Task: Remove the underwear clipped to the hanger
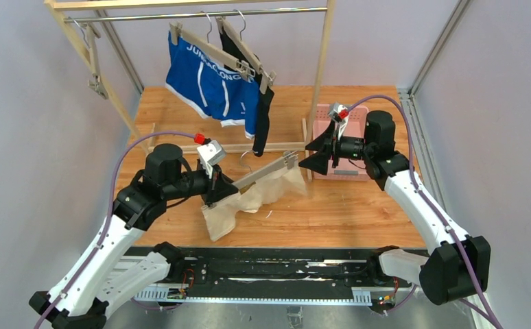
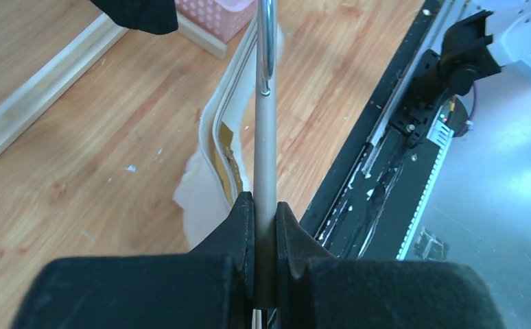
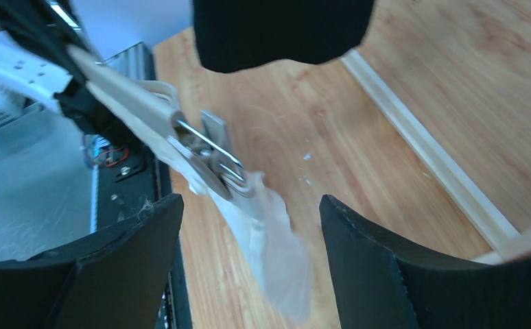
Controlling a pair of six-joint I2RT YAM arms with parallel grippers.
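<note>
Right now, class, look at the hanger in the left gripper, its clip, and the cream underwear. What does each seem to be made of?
The hanger looks like wood, perhaps plastic: a matte, pale, flat bar. Its clip is metal: shiny wire and plate. The cream underwear is thin soft fabric: it crumples and droops.

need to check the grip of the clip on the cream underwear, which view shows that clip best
Right wrist view: the metal clip sits close up, pinching the cream underwear. Top external shows it tiny at the hanger's end. Left wrist shows only the hanger bar edge-on.
</note>
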